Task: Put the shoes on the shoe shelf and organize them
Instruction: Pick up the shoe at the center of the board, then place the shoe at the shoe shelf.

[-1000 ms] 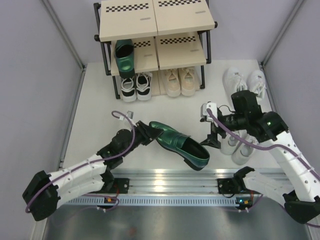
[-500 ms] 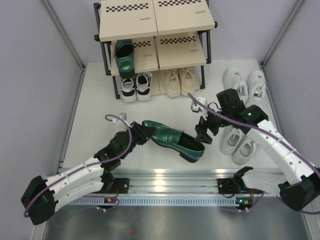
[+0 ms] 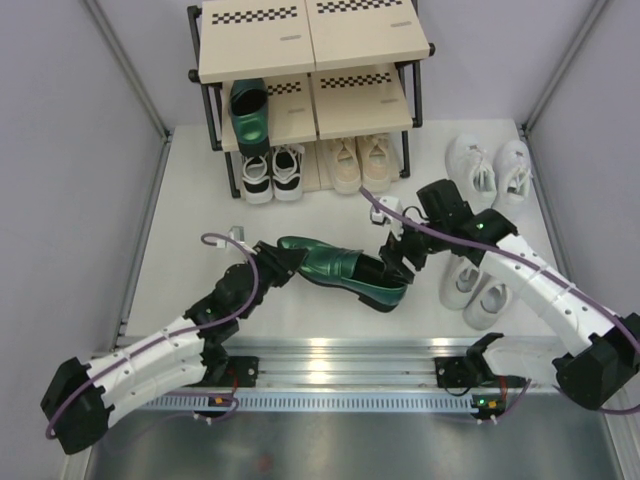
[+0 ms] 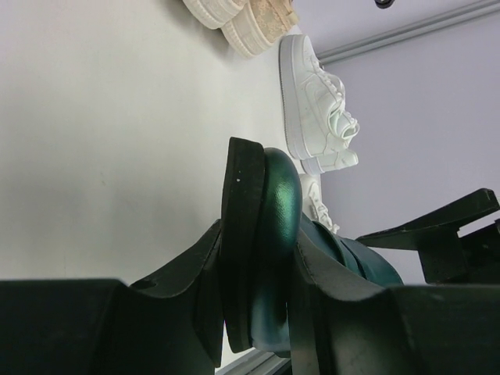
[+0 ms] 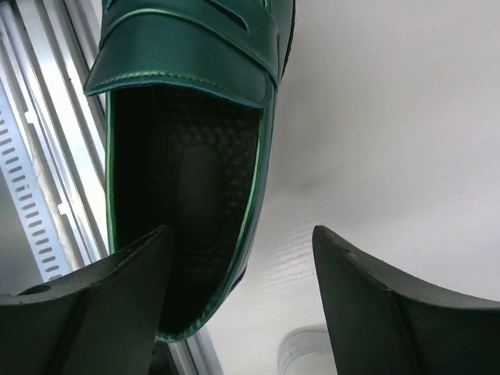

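At the middle of the desk [image 3: 190, 215], in front of the shoe shelf [image 3: 345, 40], a glossy green shoe [image 3: 338, 268] is gripped at its toe by the left jaws. Its heel end is straddled by the right jaws, spread wide and not clamped. Its mate [image 3: 249, 112] is seen on the middle tier.

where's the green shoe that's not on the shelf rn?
Top view, centre, in front of the shoe shelf: green shoe, toe clamped in the left gripper, heel rim between the open jaws of the right gripper, white sneakers just right of it.
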Controlling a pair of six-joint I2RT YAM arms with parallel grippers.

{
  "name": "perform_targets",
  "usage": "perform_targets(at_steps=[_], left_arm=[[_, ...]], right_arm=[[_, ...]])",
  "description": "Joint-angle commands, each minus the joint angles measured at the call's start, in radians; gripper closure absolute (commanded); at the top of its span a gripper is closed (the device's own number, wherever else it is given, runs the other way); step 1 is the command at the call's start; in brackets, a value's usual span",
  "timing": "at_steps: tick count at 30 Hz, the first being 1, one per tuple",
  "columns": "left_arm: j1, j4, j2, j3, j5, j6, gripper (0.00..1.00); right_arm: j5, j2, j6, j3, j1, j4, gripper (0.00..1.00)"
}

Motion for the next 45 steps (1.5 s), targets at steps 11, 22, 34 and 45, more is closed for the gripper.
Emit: perform_targets(at_steps=[11,22,34,45], left_arm=[[0.003,0.213,-0.106,-0.003,-0.105,-0.184,1.0],[0.003,0.227,-0.134,-0.041,-0.109,-0.196,0.89],[0.003,-0.264,-0.282,0.212,-0.134,0.158,0.03],[0.002,-0.716,-0.611,0.316,-0.264,0.254,0.02]], right_arm=[[-0.013,0.064,0.063,0.044,0.01,0.077,0.53],[-0.165,0.037,0.051,0.136,-0.016,0.04,1.0],[-0.041,0.047,0.151,0.242,-0.111,0.09,1.0],[0.088,0.237,0.319,0.57,-0.166,0.08,1.0]])
